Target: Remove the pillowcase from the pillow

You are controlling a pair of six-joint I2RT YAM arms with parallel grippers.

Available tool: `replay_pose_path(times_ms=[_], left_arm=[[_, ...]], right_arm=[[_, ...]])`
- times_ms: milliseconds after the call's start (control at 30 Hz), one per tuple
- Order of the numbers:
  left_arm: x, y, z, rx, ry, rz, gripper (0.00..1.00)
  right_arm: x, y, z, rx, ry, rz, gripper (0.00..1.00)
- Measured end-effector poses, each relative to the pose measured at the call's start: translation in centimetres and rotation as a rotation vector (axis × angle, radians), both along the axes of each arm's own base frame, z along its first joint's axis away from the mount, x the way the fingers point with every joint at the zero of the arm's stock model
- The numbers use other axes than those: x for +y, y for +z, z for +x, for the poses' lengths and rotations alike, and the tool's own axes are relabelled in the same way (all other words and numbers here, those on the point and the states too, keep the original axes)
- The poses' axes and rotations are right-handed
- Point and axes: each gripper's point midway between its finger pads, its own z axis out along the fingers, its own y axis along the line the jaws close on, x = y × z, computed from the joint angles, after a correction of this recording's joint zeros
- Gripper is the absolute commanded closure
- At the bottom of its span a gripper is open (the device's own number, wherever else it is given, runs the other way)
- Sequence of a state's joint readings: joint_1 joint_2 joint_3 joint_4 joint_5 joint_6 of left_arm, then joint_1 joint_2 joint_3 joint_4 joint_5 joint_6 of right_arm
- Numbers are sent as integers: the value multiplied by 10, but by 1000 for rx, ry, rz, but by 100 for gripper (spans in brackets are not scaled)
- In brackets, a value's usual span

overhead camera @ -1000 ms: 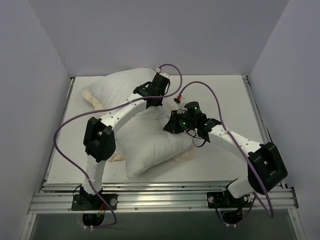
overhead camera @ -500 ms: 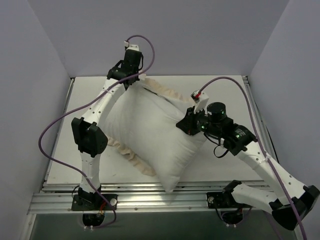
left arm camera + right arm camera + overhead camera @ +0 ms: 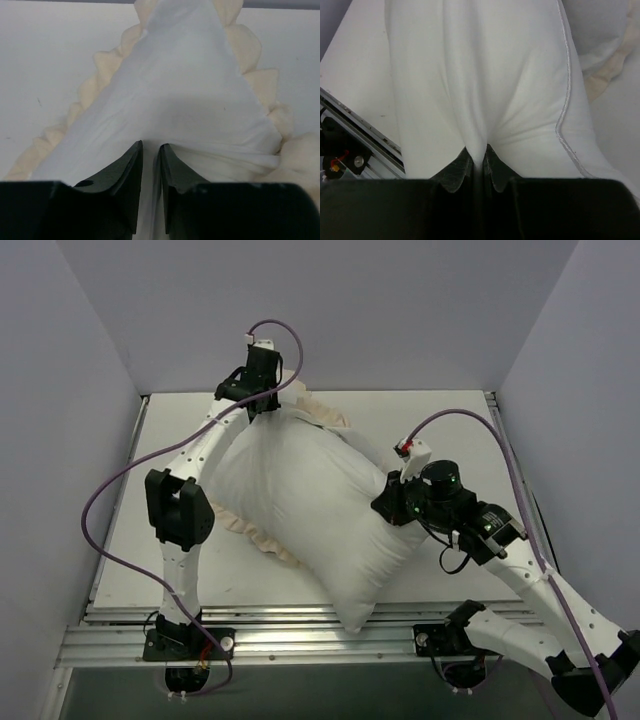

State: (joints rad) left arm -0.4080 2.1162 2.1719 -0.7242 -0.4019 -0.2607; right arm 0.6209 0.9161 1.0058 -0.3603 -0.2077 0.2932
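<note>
Enclosure: plain pale lilac-grey walls close in three sides of the flat white table; a ribbed aluminium rail runs along the table's near edge; the table top looks smooth and matte, so I judge it offers little drag on cloth.

Plump plain white fabric pillow: hoisted over the middle of the table and slung diagonally; its low corner hangs past the table's near edge, above the rail. Judged light, bulky and very soft; it caves under any pinch, so a hold needs a deep fold of cloth or the piped seam, not the smooth face.

Limp pillowcase, white reverse outward with a cream ruffled frill: the frill shows toward the table's far edge and trails on the table's left half; dark face not seen; how much of the pillow is inside, cannot tell. Judged floppy and a little slippery on the pillow; best taken at a corner or frilled hem.

Left gripper: high over the table's far-left part; jaws a sliver apart, pinching a peak of the frilled white cloth.

Right gripper: over the table's right of middle; jaws squeezed together on a ridge of smooth pillow fabric.

Thin purple cables loop above the table.
</note>
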Motion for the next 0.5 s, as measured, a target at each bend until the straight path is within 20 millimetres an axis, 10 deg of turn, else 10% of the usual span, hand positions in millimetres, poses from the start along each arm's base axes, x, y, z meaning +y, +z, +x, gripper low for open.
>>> replay_pose_path(times_ms=[300, 500], left_arm=[[-14, -12, -24, 37, -20, -208, 7], [10, 56, -99, -70, -34, -313, 6]], right_arm=[[-9, -69, 46, 109, -158, -111, 99], [-10, -95, 73, 153, -212, -150, 59]])
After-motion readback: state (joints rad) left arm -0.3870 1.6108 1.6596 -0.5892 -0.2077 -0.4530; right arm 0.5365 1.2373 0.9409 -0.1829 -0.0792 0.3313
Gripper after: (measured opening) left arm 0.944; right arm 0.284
